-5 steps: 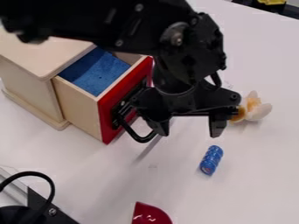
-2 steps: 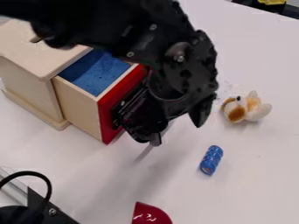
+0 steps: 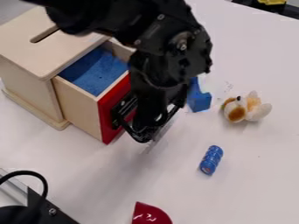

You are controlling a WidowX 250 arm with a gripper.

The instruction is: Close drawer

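The gripper (image 3: 153, 129) hangs low at the red front of the drawer, around its black handle, and overlaps the handle in view. How its fingers stand is hard to make out against the dark handle. The drawer (image 3: 80, 107) is pulled well out of the wooden box (image 3: 30, 74), and its blue-lined inside (image 3: 96, 73) shows from above. Part of the red front panel (image 3: 111, 114) shows left of the gripper; the arm hides its upper right part.
On the white table (image 3: 234, 192) lie a blue cylinder (image 3: 211, 160), a brown-and-white plush toy (image 3: 245, 108) and a blue block (image 3: 199, 99) just right of the gripper. A red object (image 3: 150, 214) is at the bottom edge, with black hardware (image 3: 43, 208) at lower left.
The gripper has turned and moved left toward the drawer front, uncovering the plush toy, the blue block and the slot in the box top. The drawer has not visibly moved.
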